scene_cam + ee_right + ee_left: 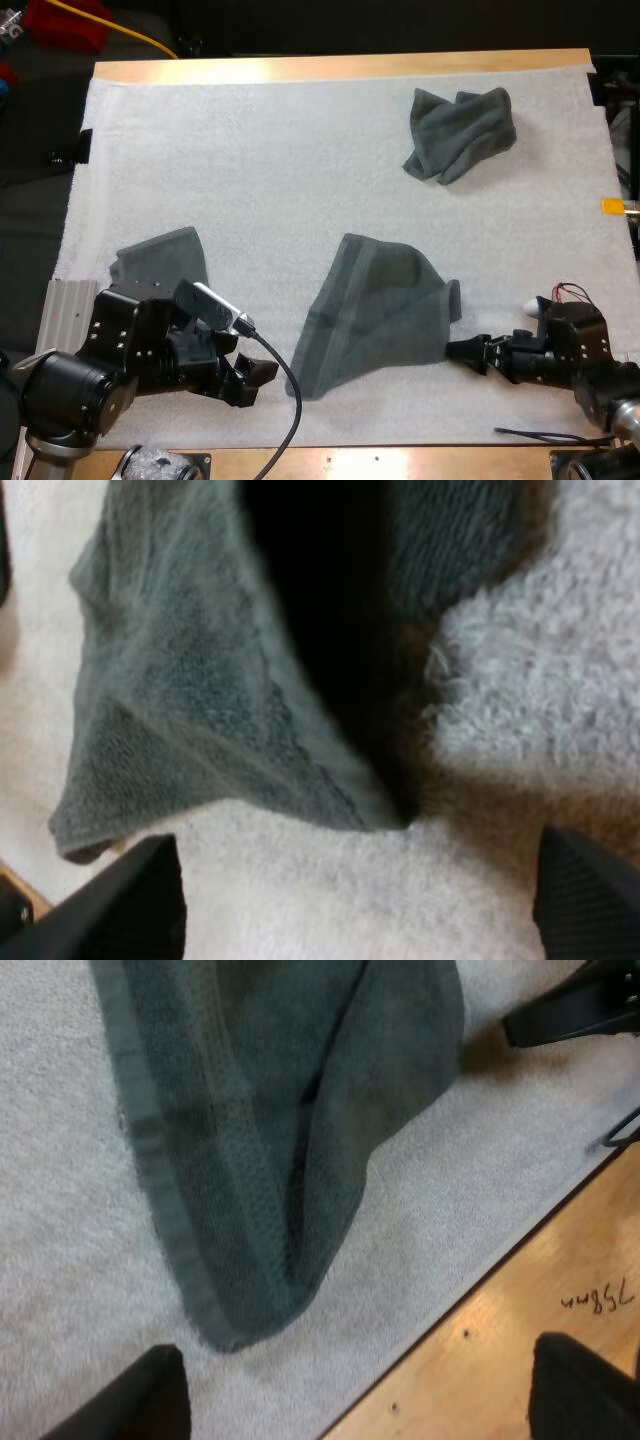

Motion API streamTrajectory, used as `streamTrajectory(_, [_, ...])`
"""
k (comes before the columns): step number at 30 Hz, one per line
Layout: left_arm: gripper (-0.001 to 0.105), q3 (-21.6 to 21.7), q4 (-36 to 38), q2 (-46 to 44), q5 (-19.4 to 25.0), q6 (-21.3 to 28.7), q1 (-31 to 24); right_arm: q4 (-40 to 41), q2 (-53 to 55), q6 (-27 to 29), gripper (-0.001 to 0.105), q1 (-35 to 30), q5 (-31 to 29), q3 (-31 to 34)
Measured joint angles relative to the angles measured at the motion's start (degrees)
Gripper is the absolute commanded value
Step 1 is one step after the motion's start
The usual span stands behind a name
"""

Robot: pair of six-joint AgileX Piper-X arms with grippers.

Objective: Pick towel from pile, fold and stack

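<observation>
white mat [300, 140] carries the half-spread towel [375, 310] toward its 6 o'clock side, long axis running 1 to 7 o'clock, narrow corner pointing to 7. left gripper [262, 376], fingers wide apart and empty, has that corner at its 3 o'clock. right gripper [458, 350], likewise spread and empty, sits nearer, just beside the towel's 4 o'clock edge.

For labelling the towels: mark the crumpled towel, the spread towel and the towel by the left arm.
crumpled towel [460, 132], high view, middle of its folds.
spread towel [375, 310], high view, its flat middle.
towel by the left arm [160, 258], high view, its top face.
</observation>
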State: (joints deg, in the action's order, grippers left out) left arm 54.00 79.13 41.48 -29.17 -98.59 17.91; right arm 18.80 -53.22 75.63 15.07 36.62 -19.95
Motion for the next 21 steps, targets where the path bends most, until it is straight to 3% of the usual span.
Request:
streamTrajectory(12, [0.068, 0.0, 0.15, 0.0, 0.0, -0.06, 0.0, -9.83, -11.82, -1.49, 0.07, 2.7, 4.78, 0.0])
streamTrajectory(21, [0.068, 0.0, 0.15, 0.0, 0.0, -0.06, 0.0, -16.34, -15.78, -2.46, 0.07, 10.98, 0.67, -0.38])
